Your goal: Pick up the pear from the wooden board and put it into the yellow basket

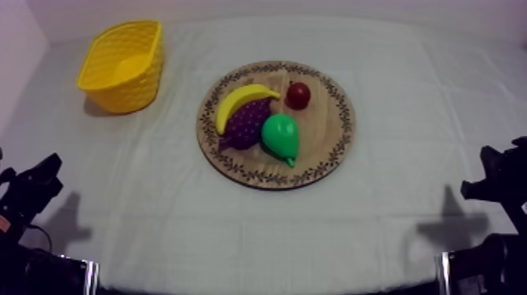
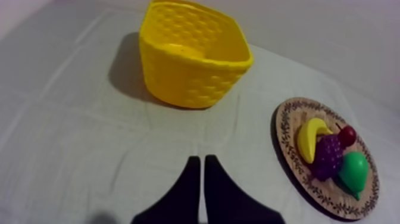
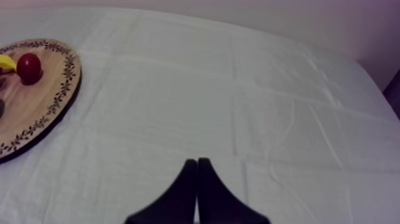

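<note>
A green pear [image 1: 280,136] lies on the round wooden board [image 1: 329,141] at the table's middle, stem end toward the front. Beside it are purple grapes [image 1: 245,122], a banana [image 1: 239,103] and a small red fruit [image 1: 298,95]. The yellow basket [image 1: 124,64] stands at the back left, with nothing showing inside it. My left gripper [image 1: 39,179] is held raised at the left edge, its fingers together as a narrow wedge [image 2: 199,161], pointing toward the basket [image 2: 190,56] and the pear [image 2: 353,173]. My right gripper [image 3: 197,162], also shut on nothing, sits low at the right [image 1: 486,176].
The grey-white cloth [image 1: 157,212] lies wrinkled across the table. The board's patterned rim [image 3: 59,101] and the small red fruit [image 3: 29,68] lie off to the side of my right gripper. Open cloth separates both grippers from the board.
</note>
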Motion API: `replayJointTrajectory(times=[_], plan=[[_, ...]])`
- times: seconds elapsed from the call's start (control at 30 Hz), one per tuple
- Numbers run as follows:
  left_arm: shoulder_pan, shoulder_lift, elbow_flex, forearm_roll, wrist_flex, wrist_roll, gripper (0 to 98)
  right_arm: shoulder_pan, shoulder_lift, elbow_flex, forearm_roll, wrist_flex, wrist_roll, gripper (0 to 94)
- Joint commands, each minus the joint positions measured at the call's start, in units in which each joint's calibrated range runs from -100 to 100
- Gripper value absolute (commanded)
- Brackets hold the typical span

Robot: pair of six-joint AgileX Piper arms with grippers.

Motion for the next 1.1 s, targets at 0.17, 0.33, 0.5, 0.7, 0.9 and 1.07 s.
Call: replayJointTrajectory(times=[0.17,0.33,0.5,0.7,0.9,1.07], plan=[[2.13,11.04,-11.07,-2.99,1.94,4.03,1.7,-0.03,0.01,0.03,0.0,-0.01,0.01,0.4],[4.47,22.28,-26.19,-4.78,7.81,6.74,2.3,-0.03,0.01,0.03,0.0,-0.01,0.0,0.4],[7.52,32.28,-40.54,-5.49,14.88,9.36,2.5,-0.03,0.01,0.03,0.0,-0.01,0.01,0.4],[15.03,42.28,-53.88,-7.21,21.92,14.01,2.7,-0.03,0.01,0.03,0.0,-0.01,0.01,0.4],[23.28,51.81,-63.28,-8.64,25.21,18.3,2.9,-0.03,0.01,0.03,0.0,-0.01,0.01,0.4],[28.17,60.2,-64.98,-8.63,23.26,20.86,3.2,-0.03,0.01,0.03,0.0,-0.01,0.01,0.4]])
